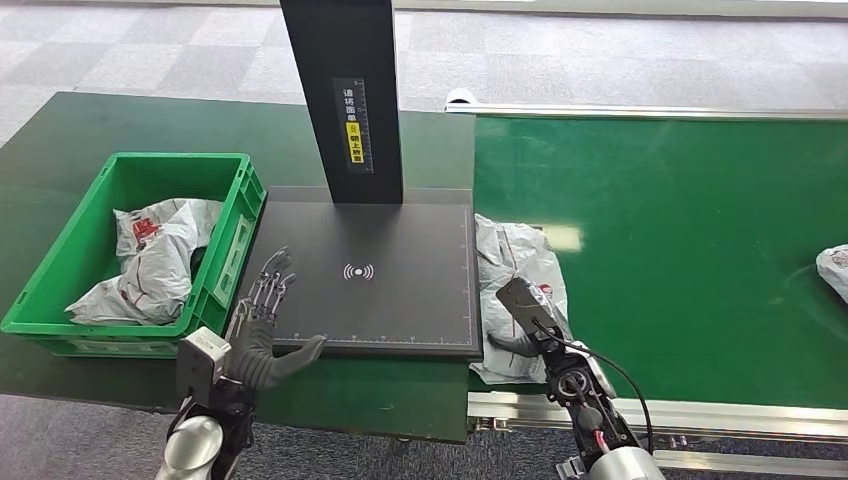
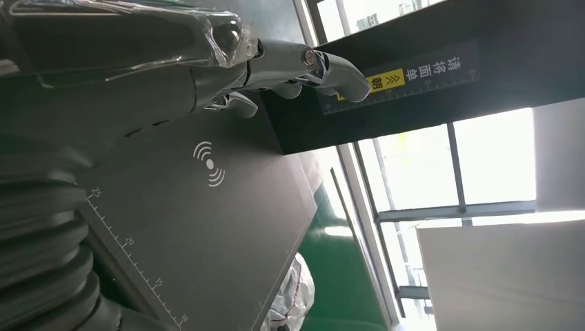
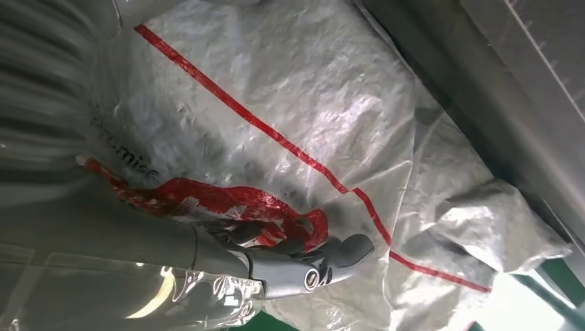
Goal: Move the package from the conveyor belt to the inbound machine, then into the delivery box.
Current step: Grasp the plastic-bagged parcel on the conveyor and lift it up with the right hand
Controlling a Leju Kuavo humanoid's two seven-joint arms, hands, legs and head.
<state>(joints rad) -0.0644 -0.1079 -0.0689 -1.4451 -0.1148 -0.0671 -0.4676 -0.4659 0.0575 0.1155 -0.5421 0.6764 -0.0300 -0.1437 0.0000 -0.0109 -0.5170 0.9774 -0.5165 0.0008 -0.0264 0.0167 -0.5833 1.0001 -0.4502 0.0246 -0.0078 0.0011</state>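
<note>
The package [image 1: 515, 265], a crumpled grey-white plastic mailer with red print, lies on the green conveyor belt [image 1: 680, 250] at its near left end, with one edge touching the side of the inbound machine [image 1: 370, 275]. The right hand [image 1: 527, 318] is placed directly on top of the package, over its near portion; in the right wrist view the fingers [image 3: 345, 252] press into the red-printed area of the film [image 3: 227, 203], but whether they actually pinch the material cannot be determined. The inbound machine is a flat black scanning plate with a wireless symbol at its centre and a black upright column [image 1: 345, 95] carrying a yellow label. The left hand [image 1: 262, 320] is positioned over the near left corner of the plate, fingers spread and extended, thumb out, holding nothing. To the left of the machine stands the green delivery box [image 1: 60, 270], which contains another crumpled mailer [image 1: 155, 260]. A further bag [image 1: 835, 270] lies at the far right edge of the belt.
</note>
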